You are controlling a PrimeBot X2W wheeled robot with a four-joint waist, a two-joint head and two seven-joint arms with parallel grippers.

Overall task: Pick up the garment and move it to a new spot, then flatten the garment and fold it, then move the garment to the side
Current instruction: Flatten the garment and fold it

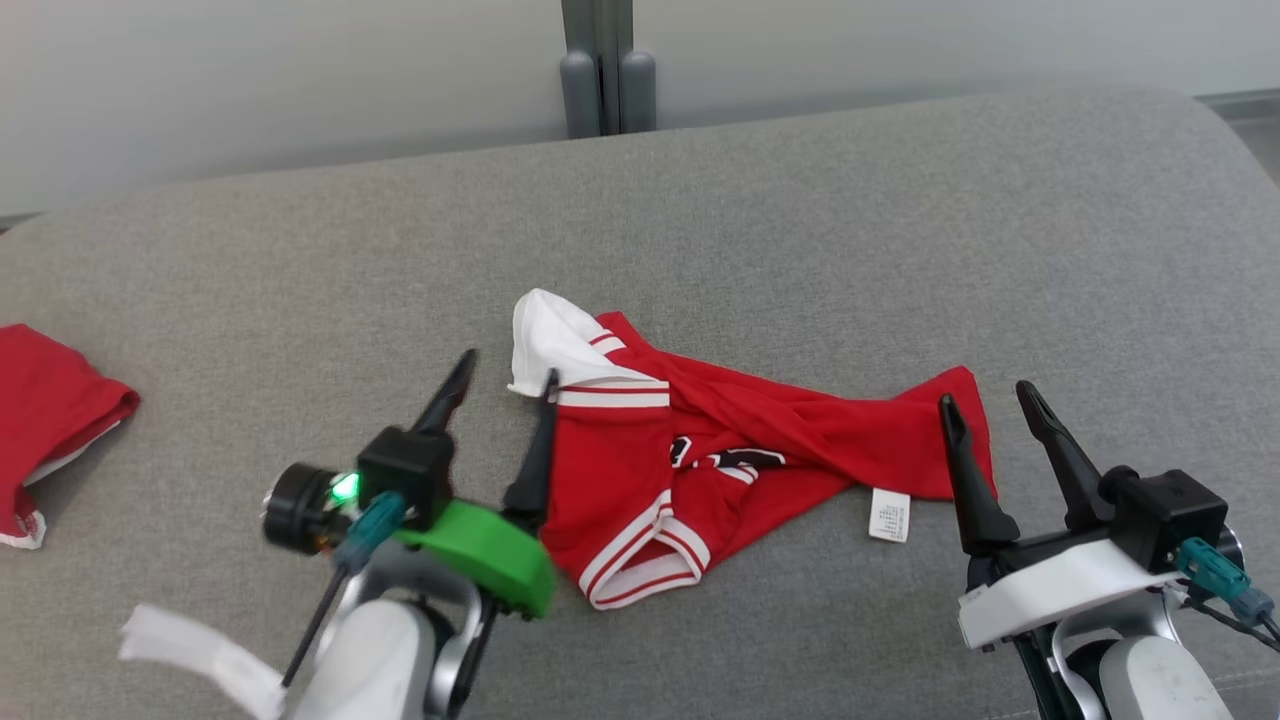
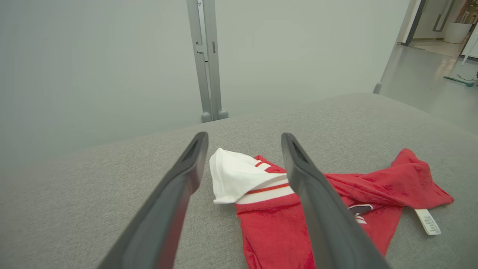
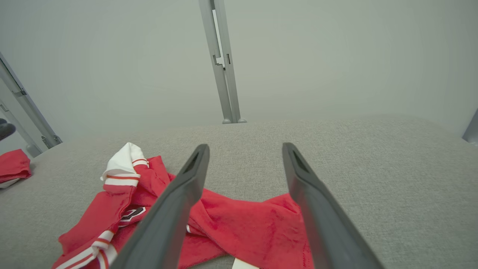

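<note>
The garment (image 1: 720, 450) is a crumpled red jersey with white trim, lying twisted in the middle of the grey padded surface (image 1: 800, 220). One white-lined corner is flipped up at its far left (image 2: 235, 175). A white care label (image 1: 888, 515) sticks out of its near edge. My left gripper (image 1: 505, 375) is open, hovering at the garment's left edge with nothing between its fingers. At the garment's right end my right gripper (image 1: 985, 395) is open too, its left finger over the red cloth (image 3: 242, 224). Neither holds anything.
A second red garment (image 1: 50, 420) lies at the far left edge of the surface. A grey post (image 1: 600, 70) stands behind the surface against a pale wall. Bare grey surface stretches to the back and right.
</note>
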